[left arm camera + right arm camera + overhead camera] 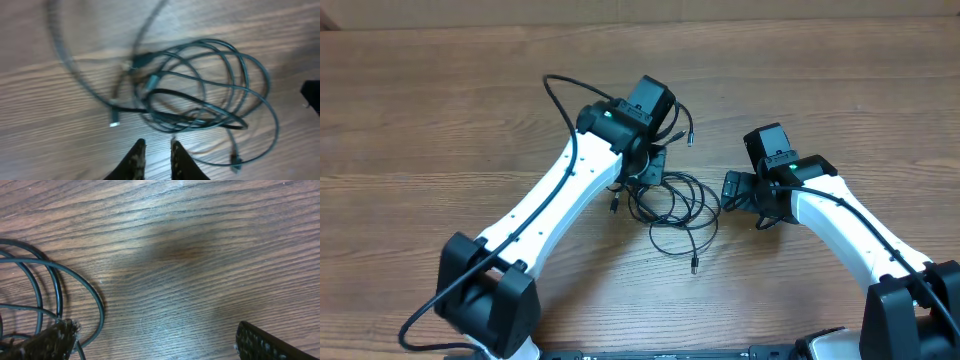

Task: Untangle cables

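left gripper (156,157): narrow gap showing, whether a strand is pinched cannot be told. right gripper (156,330): spread wide, empty, at the heap's edge. cables (200,120): one overlapping coil on the table (200,240) between the arms. judged barely begun, no cord lies separate.

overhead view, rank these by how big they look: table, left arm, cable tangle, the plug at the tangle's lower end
1. wooden table
2. left arm, raised nearer the camera, so it looks bigger
3. cable tangle
4. plug
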{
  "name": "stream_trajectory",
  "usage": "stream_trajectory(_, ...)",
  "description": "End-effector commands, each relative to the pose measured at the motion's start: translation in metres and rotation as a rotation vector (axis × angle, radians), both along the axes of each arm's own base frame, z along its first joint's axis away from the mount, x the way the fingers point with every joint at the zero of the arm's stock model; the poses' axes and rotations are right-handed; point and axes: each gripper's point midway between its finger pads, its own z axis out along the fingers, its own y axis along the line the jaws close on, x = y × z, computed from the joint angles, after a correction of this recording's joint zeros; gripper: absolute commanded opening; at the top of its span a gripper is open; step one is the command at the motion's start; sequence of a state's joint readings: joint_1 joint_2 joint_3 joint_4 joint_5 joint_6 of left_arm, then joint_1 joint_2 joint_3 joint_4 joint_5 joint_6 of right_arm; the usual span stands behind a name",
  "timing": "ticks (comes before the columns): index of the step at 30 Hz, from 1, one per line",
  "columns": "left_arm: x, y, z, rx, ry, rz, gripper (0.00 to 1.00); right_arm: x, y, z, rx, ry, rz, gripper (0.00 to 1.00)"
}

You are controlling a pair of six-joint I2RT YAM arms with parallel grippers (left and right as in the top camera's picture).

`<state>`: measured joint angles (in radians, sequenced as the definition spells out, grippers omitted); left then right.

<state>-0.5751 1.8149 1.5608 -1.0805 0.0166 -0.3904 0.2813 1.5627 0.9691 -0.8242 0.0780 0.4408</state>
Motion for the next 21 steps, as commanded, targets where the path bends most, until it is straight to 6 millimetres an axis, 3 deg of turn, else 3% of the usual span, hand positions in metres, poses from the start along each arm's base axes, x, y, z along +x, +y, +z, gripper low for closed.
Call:
stream_trajectory(1, -0.016, -0.017, -0.027, -0.080, 0.120, -0.011, 0.17, -0.002, 0.002, -0.003, 0.021, 0.011, -0.004, 1.00)
stream_trajectory(6, -0.023, -0.015, -0.050, -0.053, 0.203, 0.063, 0.17, -0.008, 0.024, -0.003, 0.141, 0.046, 0.034, 1.00)
stream_trajectory(10, -0.031, -0.010, -0.070, -0.009, 0.281, 0.139, 0.16, -0.016, 0.048, 0.002, 0.262, 0.069, 0.164, 1.00)
stream_trajectory(17, -0.038, -0.006, -0.101, 0.046, 0.376, 0.312, 0.17, -0.016, 0.052, 0.003, 0.281, 0.067, 0.175, 1.00)
stream_trajectory(21, -0.032, -0.010, -0.113, 0.037, 0.376, 0.373, 0.19, -0.014, 0.052, 0.003, 0.282, 0.061, 0.176, 1.00)
